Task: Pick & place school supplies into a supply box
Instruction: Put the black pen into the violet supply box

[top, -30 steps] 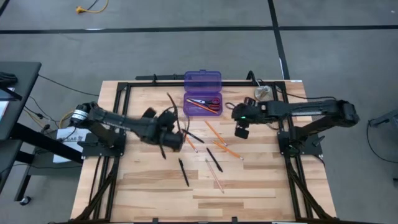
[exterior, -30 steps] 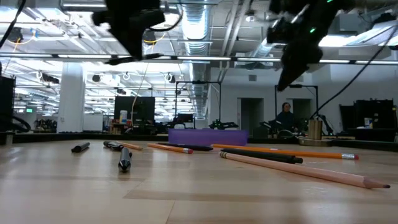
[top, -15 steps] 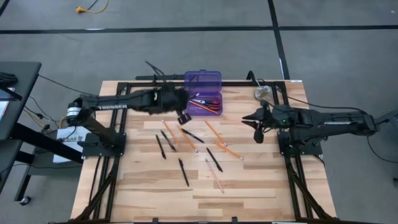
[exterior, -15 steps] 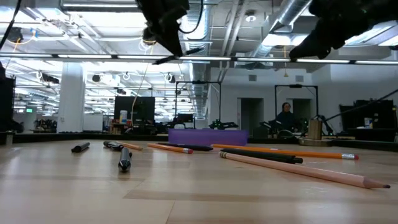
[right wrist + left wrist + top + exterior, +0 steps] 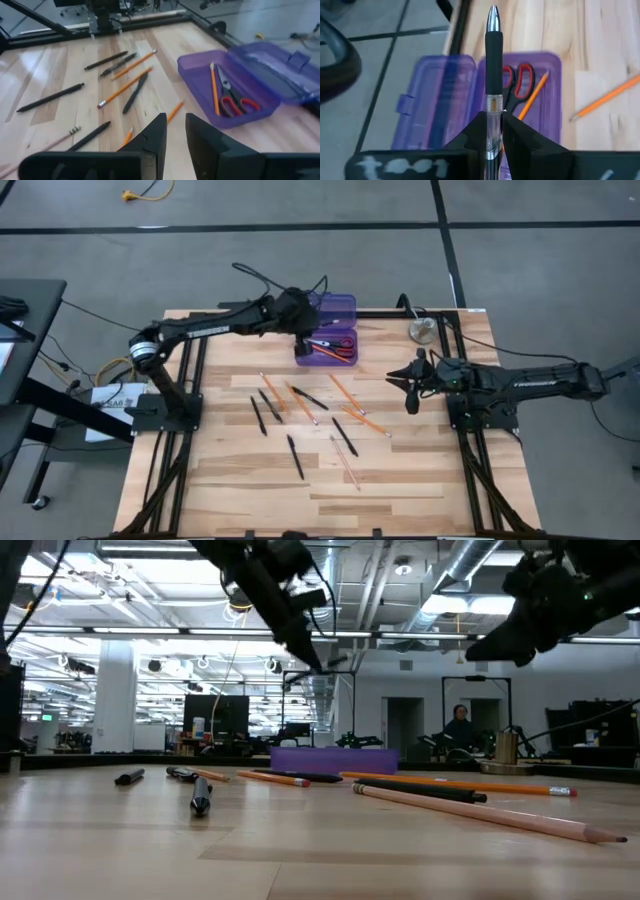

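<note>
One black pen with a silver tip pinched between the left jaws, clamped low on its clear barrel, tip pointing ahead over the translucent purple plastic supply box. Closed tight on the pen, nothing else in the grip. Held lengthwise along the box, probably so as to drop flat into the tray rather than across a wall. Box at the upper centre of the high view, lid thrown back toward the far edge of the pale wooden table; inside, small red-handled scissors and a thin orange pencil, laid along the long side to leave room.

Right jaws parked at the right of the high view, above bare wood, parted only narrowly and holding nothing; likely kept clear of the box while the other arm works there.

Roughly nine supplies left loose in the middle of the frame: orange pencils and black pens, scattered at angles, mostly apart from one another.

Judged step: release over the tray. Risk: pen catching the rim or the scissors.
</note>
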